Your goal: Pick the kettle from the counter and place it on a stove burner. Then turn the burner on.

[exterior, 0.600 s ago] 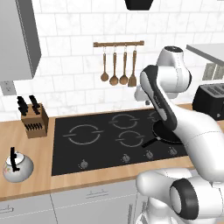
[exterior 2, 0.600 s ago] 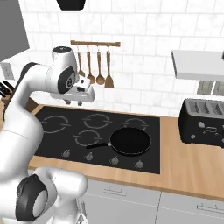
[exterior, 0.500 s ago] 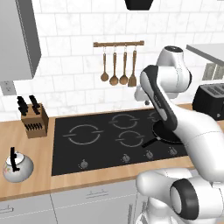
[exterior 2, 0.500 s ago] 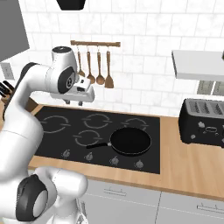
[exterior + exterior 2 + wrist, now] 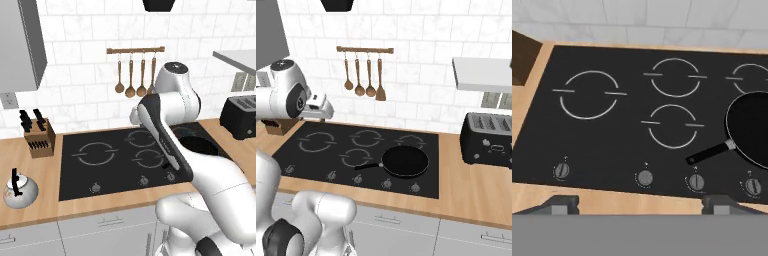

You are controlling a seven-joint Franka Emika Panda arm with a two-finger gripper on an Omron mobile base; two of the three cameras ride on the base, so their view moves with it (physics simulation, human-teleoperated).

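Along the tan desk (image 5: 45,172), the kettle (image 5: 20,188) sat untouched at the frame's lower left, since the pincer (image 5: 639,204), released and empty, hovered over the cooktop (image 5: 627,145).

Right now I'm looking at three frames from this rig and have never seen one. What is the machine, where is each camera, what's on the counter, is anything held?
It is a white robot arm on a base that can drive, in a rendered kitchen. Two cameras ride on the base behind the arm, one to its left, one to its right. The third sits on the hand and looks along the gripper, whose two dark fingertips rise at the bottom of that view, wide apart with nothing between them, so nothing is held.

The wooden counter carries a black glass cooktop with ring outlines; each is a stove burner. The kettle stands on the counter left of the cooktop, untouched. A black frying pan sits on the cooktop's right side. A knife block and a toaster stand at the counter's ends; utensils hang on the wall.
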